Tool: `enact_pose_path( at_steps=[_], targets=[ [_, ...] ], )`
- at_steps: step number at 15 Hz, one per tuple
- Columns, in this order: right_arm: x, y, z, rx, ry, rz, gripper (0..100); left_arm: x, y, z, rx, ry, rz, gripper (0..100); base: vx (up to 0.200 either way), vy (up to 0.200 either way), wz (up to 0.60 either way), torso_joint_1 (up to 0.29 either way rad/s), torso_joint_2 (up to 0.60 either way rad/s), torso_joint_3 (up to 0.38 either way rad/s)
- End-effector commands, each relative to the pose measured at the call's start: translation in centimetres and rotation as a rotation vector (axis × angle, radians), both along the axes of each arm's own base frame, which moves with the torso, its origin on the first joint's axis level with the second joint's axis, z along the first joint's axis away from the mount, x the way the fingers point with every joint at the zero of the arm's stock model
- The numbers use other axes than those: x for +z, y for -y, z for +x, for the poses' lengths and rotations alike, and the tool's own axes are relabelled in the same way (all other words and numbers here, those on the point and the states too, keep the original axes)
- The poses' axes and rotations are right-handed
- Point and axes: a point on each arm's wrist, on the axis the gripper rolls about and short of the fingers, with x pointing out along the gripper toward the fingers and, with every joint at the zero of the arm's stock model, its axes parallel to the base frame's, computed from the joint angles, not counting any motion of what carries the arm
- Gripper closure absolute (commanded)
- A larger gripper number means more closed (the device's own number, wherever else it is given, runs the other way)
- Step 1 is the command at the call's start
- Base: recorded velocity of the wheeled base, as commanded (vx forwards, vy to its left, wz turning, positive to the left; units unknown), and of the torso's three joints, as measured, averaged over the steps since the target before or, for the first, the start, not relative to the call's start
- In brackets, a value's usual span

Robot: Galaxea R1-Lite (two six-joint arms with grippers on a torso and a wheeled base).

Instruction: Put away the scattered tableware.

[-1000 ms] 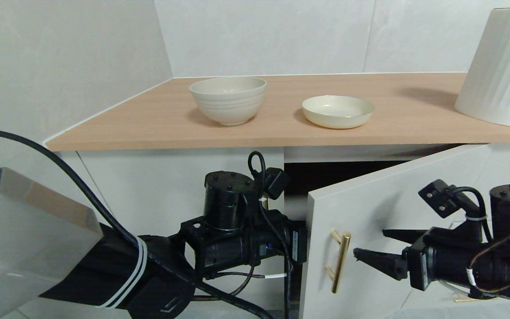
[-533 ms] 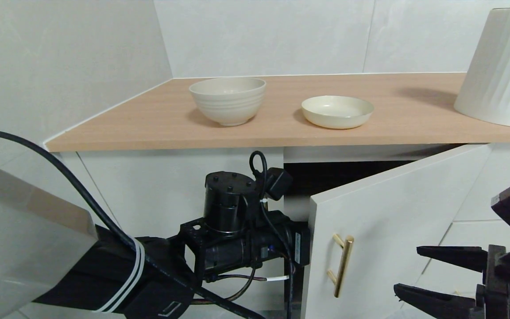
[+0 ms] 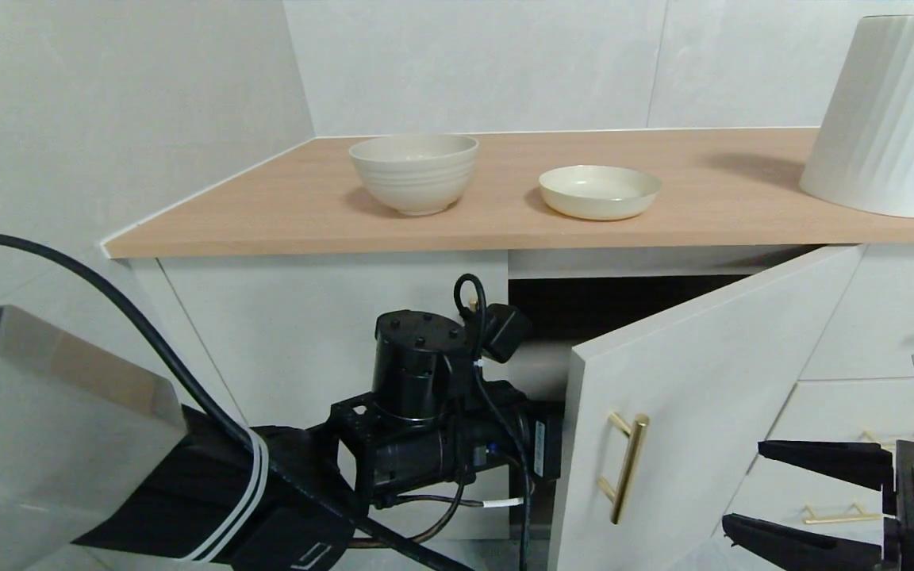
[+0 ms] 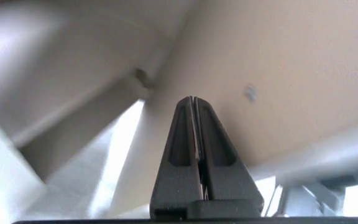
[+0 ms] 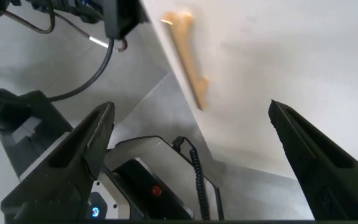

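A deep cream bowl and a shallow cream dish stand apart on the wooden counter. Below them a white cabinet door with a gold handle hangs partly open on a dark interior. My right gripper is open and empty, low and to the right of that handle, pointing at the door. My left arm's wrist sits in front of the cabinet gap. Its gripper is shut on nothing, close to a pale panel.
A tall white ribbed container stands at the counter's right end. Drawers with gold handles lie to the right of the open door. A tiled wall closes off the left side.
My right gripper has drawn back from the door handle, to the right, still open. The whole head view has shifted a little. The left arm has moved slightly.
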Motion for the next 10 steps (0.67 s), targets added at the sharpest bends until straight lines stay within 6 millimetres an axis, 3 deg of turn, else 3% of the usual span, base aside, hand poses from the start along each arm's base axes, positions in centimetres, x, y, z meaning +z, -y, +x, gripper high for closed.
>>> enact_pose_path(
  at_steps=[1, 5, 10],
  targets=[
    [0.0, 0.0, 0.0, 0.001, 0.000, 0.000, 0, -0.1, 0.7, 0.5, -0.002, 0.008, -0.006, 100, 0.000, 0.000, 0.00, 0.000, 0.00, 0.000],
    [0.5, 0.3, -0.4, 0.001, 0.026, 0.019, 0, 0.0, 2.8, 1.1, -0.028, 0.010, -0.008, 100, 0.000, 0.000, 0.00, 0.000, 0.00, 0.000],
    [1.5, 1.0, -1.4, 0.001, 0.084, 0.059, 0, 0.3, 3.3, 0.2, -0.019, 0.008, 0.010, 100, 0.000, 0.000, 0.00, 0.000, 0.00, 0.000]
  ],
)
